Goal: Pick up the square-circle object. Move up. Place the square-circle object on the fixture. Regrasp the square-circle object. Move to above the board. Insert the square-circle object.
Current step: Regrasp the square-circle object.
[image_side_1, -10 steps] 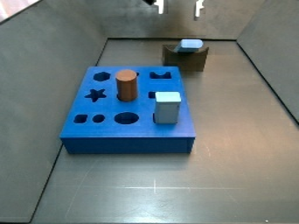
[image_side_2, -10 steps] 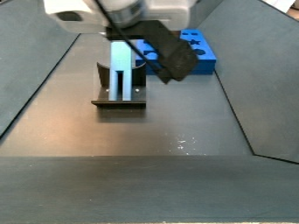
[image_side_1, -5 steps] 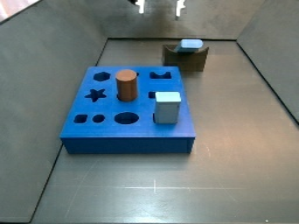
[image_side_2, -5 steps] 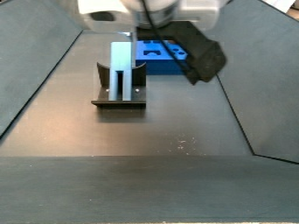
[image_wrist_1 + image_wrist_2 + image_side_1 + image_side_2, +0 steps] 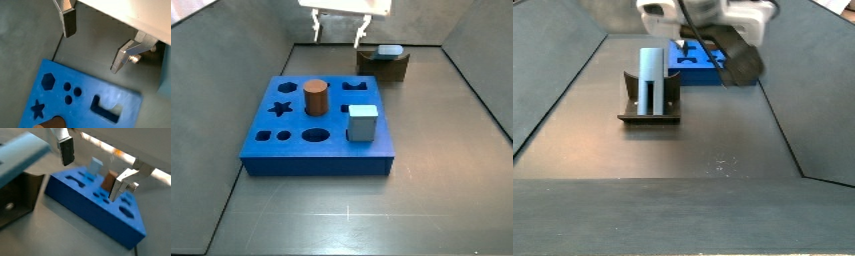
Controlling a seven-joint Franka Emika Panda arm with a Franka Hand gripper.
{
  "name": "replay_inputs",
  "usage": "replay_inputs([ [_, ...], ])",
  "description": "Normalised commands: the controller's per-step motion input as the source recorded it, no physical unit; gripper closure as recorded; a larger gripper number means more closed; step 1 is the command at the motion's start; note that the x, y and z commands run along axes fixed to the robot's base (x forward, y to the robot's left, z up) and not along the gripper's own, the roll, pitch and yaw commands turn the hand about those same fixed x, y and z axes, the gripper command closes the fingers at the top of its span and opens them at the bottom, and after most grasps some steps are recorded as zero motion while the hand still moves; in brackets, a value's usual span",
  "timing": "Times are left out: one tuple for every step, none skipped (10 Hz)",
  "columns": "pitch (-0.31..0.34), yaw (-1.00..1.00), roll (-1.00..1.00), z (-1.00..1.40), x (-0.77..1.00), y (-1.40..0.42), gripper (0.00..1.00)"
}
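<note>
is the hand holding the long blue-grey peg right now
No: in a wrist view the hand has nothing between its fingers, and a side view shows the square-circle object resting on the fixture.

This is a robot test cell in a lab. A bare dark grey table (image 5: pixel 345 215) is boxed in by slanted dark walls, with nothing homely around. Below the pincer (image 5: pixel 338 32) lies a bright blue board (image 5: pixel 318 125) cut with star, circle and hexagon holes. Beside the pincer stands a dark fixture (image 5: pixel 649 105) carrying a pale blue-grey peg (image 5: pixel 651 75). The pincer hangs above with fingers (image 5: pixel 69 22) apart and empty, silver plates under a white housing.
</note>
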Motion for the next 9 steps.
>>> replay_inputs([
  [-0.142, -0.93, 1.0, -0.06, -0.04, -0.32, 0.0],
  [-0.163, -0.93, 1.0, -0.03, -0.04, -0.11, 0.0],
  [-0.184, -0.94, 1.0, -0.01, -0.04, -0.04, 0.0],
  [-0.201, -0.94, 1.0, -0.01, -0.03, -0.04, 0.0],
  [-0.221, -0.94, 1.0, -0.01, -0.03, -0.04, 0.0],
  [-0.233, -0.94, 1.0, 0.0, -0.03, -0.02, 0.0],
  [-0.241, -0.94, 1.0, 0.01, -0.04, -0.02, 0.0],
  [-0.251, -0.94, 1.0, -0.01, -0.04, -0.02, 0.0],
  [-0.251, -0.94, 1.0, -0.01, -0.04, -0.02, 0.0],
])
